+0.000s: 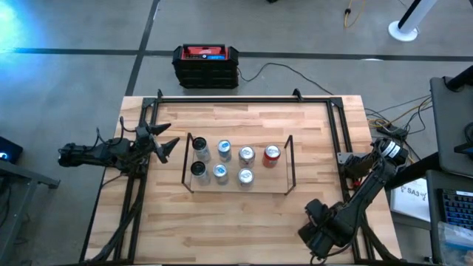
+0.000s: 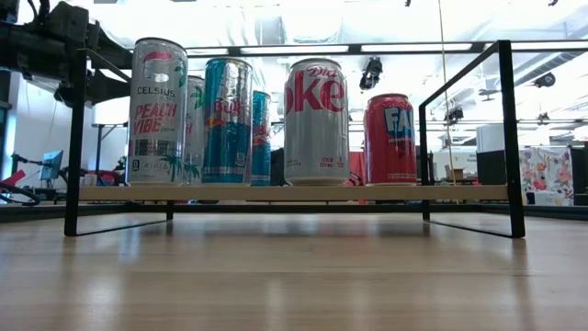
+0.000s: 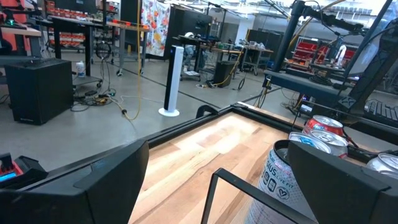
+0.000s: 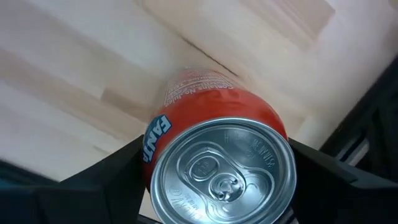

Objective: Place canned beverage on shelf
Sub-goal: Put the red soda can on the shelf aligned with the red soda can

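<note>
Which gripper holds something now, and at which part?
The right gripper holds an orange Fanta can by its sides, near the top. The left gripper holds nothing.

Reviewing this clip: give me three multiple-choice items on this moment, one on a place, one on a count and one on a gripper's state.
1. Where is the right gripper?
A. Over the shelf
B. Beside the left gripper
C. Off the shelf, near the table's right edge

2. How many cans stand on the shelf?
A. Five
B. Seven
C. Eight

3. What state is the right gripper in?
A. Closed on a Fanta can
B. Open and empty
C. Closed on a Celsius can

Answers:
1 C: the high view shows the right gripper clear of the shelf, by the table's right edge.
2 B: the high view shows seven cans on the deck.
3 A: the right wrist view shows its fingers on both sides of the Fanta can.
</note>
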### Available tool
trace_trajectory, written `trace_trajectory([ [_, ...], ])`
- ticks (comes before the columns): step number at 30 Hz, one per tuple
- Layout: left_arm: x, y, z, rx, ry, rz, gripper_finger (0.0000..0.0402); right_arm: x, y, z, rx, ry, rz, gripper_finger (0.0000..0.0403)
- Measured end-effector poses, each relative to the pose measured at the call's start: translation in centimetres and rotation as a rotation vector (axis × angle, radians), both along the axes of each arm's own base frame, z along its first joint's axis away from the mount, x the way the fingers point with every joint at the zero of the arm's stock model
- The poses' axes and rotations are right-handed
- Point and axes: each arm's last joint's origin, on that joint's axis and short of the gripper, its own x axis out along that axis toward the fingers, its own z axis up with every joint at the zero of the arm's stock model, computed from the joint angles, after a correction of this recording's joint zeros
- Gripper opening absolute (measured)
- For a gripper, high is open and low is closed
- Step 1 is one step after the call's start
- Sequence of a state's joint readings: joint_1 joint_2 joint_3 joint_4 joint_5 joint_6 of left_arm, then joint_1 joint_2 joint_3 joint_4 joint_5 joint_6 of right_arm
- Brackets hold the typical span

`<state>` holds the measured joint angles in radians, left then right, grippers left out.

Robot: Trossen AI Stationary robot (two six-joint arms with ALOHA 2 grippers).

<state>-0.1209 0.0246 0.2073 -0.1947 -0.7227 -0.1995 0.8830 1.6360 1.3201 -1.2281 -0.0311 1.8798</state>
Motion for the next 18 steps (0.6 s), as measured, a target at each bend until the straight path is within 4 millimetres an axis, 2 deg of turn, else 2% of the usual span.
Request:
trace_trajectory([
  [12,0.00,0.00,0.00,0.000,0.000,0.000,0.0368,0.00,0.02,0.04,-0.032,-0.017,-0.631,0.0294],
  [18,0.00,0.00,0.00,0.000,0.000,0.000,0.0368,-0.02,-0.02,0.12,-0.052,-0.025,-1.010,0.0317],
])
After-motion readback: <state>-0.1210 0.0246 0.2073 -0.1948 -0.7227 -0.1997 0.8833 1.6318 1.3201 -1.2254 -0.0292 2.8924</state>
